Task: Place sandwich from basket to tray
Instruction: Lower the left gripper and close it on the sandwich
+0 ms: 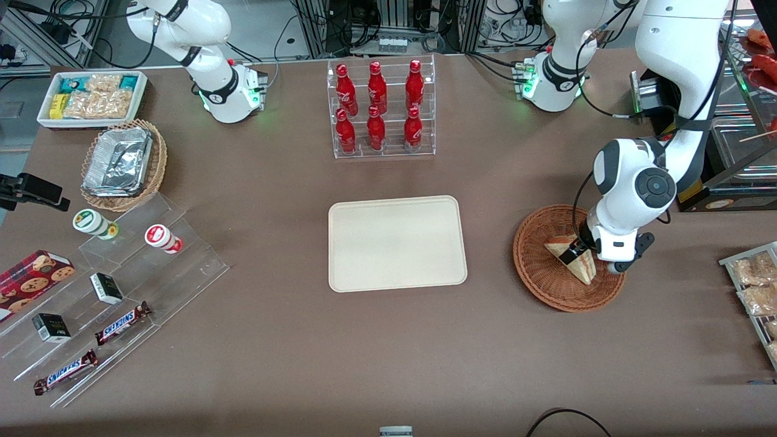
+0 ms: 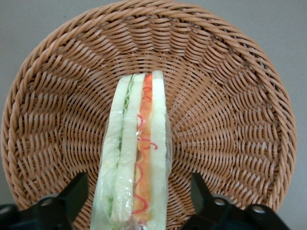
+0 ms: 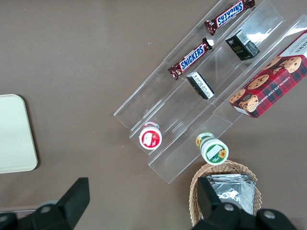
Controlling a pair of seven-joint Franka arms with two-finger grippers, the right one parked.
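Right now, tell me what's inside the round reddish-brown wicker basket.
One clear-wrapped triangular sandwich lies in the basket, between the left arm's open hand. The weave beneath it is covered.

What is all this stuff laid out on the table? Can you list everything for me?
sandwich: 1, white bread with orange and green filling, in the basket
basket: 1, reddish-brown wicker, toward the working arm's end
tray: 1, cream, mid-table
cola bottles: 6, red, in a clear rack
foil container: 1, silver, in a tan basket
white bin: 1, holding snack packets
Snickers bars: 2, brown, on clear steps
cups: 2, one red-lidded, one green-lidded, on the steps
small boxes: 2, dark, on the steps
cookie box: 1, red
gripper: 1, over the basket, fingers open either side of the sandwich
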